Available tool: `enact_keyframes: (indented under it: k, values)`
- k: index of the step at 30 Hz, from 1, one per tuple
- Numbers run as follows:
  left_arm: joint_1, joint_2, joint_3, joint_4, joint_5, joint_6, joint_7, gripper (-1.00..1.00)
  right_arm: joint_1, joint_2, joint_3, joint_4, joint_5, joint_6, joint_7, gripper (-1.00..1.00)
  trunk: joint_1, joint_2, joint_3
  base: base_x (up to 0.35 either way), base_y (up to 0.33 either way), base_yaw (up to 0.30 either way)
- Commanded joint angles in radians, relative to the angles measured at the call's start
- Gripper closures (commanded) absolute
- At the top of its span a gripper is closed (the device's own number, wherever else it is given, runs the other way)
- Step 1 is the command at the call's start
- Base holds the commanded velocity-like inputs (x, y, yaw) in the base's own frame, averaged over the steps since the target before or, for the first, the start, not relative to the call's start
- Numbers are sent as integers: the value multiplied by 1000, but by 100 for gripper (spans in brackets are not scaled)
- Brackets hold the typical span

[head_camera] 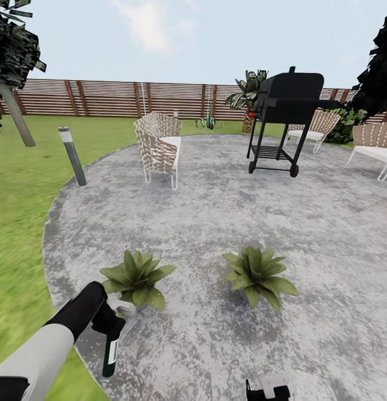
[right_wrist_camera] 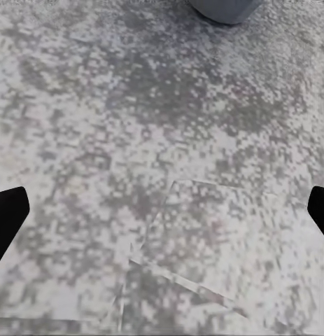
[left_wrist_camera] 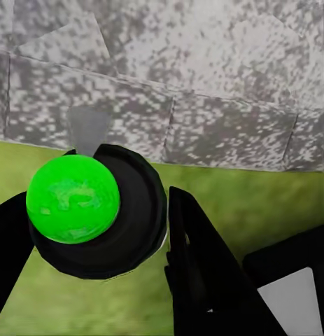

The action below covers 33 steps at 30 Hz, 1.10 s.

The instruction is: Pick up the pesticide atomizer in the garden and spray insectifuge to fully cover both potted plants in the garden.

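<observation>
Round grey speckled patio (head_camera: 215, 211), bordered by lawn (head_camera: 20, 184). Standing on the patio: two potted plants (head_camera: 136, 277) (head_camera: 259, 274), three woven chairs (head_camera: 158, 146), one black wheeled grill (head_camera: 286, 120).

The head camera looks forward and down from above over the patio (head_camera: 226, 223) toward the fence (head_camera: 115, 99). Both wrist cameras face down, close to the ground; the left one sees the patio's edge against the lawn (left_wrist_camera: 259, 203).
</observation>
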State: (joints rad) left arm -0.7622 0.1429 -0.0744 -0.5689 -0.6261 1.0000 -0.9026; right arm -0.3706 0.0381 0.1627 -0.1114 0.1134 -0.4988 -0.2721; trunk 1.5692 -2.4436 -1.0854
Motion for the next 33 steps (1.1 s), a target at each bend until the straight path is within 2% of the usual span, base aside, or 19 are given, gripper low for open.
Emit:
enact_keyframes:
  k: [1,7,12,14,16,18,24,33]
  values:
    - [0,0,-4,-2,-11,2,-10,100,-1,-2,3,1,11,1,-10,-100,0,0,-1,204,-164,0]
    - [1,6,-2,0,-11,2,-10,100,-1,-12,4,1,11,0,-9,-100,0,0,-1,263,-58,0]
    - [3,8,-2,0,-12,2,-9,100,-1,-12,5,1,12,0,-9,-100,0,0,-1,67,-1,0]
    - [4,29,-2,1,-11,1,-9,100,-1,-12,5,1,12,0,-9,-100,0,0,-1,6,0,0]
    - [5,63,-2,4,-11,-1,-10,100,-1,-12,5,1,12,0,-9,-100,0,0,-1,1,0,0]
    - [5,72,-4,9,-11,-3,-10,100,-1,-12,5,1,12,0,-9,-100,0,0,-1,0,0,0]
    - [4,60,-7,11,-11,-4,-11,100,-1,-12,5,1,12,0,-8,-100,0,0,-1,0,-45,0]
    - [6,61,-5,14,-11,-3,-10,100,-1,1,6,0,6,1,-7,-100,0,0,-1,0,-37,8]
